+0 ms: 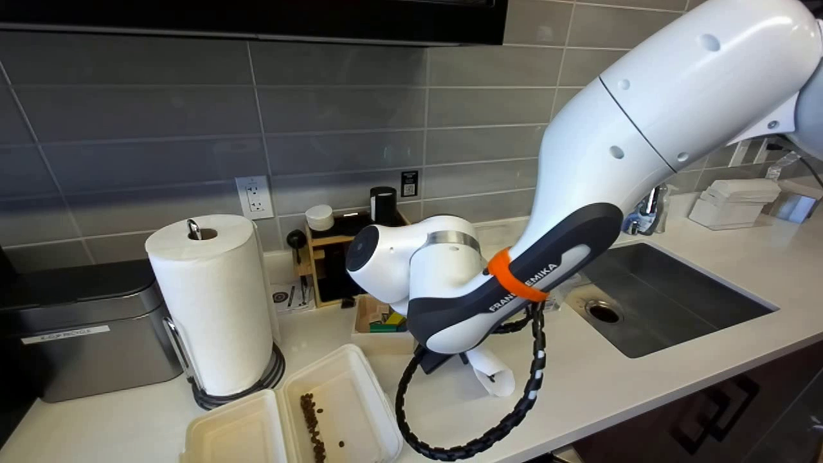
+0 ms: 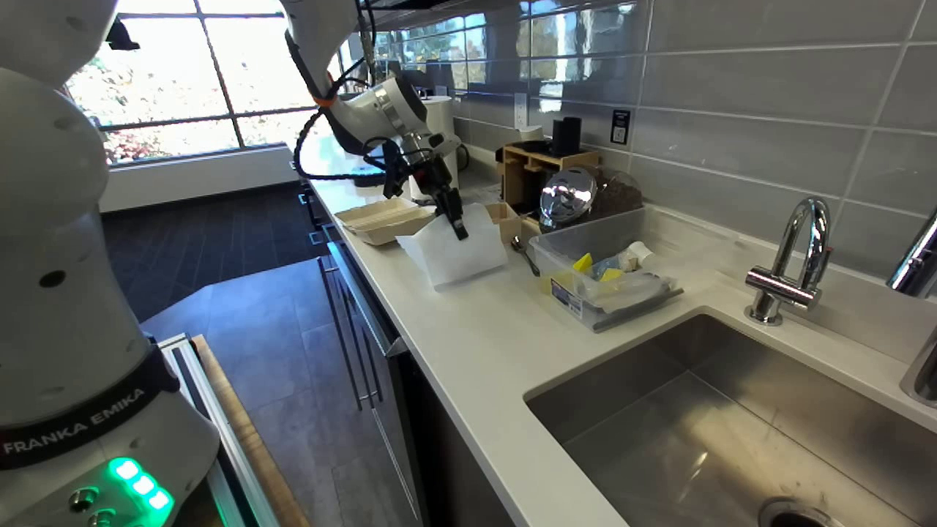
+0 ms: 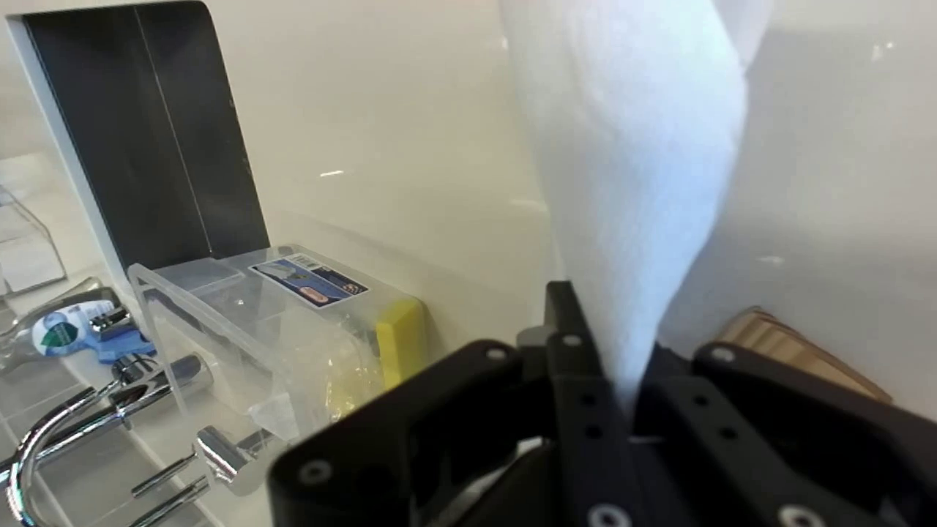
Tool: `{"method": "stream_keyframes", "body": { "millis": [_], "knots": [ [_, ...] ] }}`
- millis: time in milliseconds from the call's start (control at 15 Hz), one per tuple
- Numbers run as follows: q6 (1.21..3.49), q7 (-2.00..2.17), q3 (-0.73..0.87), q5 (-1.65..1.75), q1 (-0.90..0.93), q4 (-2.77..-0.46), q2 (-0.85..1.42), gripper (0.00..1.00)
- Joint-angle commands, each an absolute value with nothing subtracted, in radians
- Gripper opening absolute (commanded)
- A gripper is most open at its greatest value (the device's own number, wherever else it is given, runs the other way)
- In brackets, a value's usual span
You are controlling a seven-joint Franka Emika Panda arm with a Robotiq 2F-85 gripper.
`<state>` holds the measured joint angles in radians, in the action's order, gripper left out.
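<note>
My gripper [image 2: 460, 228] is shut on a thin white paper sheet [image 2: 476, 256]. In the wrist view the sheet [image 3: 637, 146] rises from between the fingers [image 3: 611, 344] and hides part of one finger. In an exterior view the sheet's curled lower end [image 1: 494, 374] shows below the arm, which hides most of the gripper. The sheet hangs at the white counter; whether it touches is unclear. An open takeout box [image 1: 360, 411] with brown beans [image 1: 312, 424] along its fold lies beside it. The box [image 2: 384, 219] is behind the gripper in an exterior view.
A paper towel roll [image 1: 215, 308] and a metal bin [image 1: 109, 347] stand near the wall. A small box [image 1: 384, 344], a wooden organizer [image 2: 542, 159], a spoon [image 2: 523, 252] and a clear plastic bin [image 2: 567, 301] line the counter. A sink [image 2: 695, 439] and faucet [image 2: 787, 271] are farther along.
</note>
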<state>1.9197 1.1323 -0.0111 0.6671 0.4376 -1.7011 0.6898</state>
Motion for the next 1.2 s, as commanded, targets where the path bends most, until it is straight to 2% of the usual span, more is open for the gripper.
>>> {"method": "stream_keyframes", "body": {
  "millis": [0, 1133],
  "knots": [
    [1.952, 1.054, -0.048, 0.598, 0.373, -1.709, 0.681, 0.0],
    [2.167, 0.95, -0.075, 0.401, 0.377, -1.865, 0.523, 0.0]
  ]
}}
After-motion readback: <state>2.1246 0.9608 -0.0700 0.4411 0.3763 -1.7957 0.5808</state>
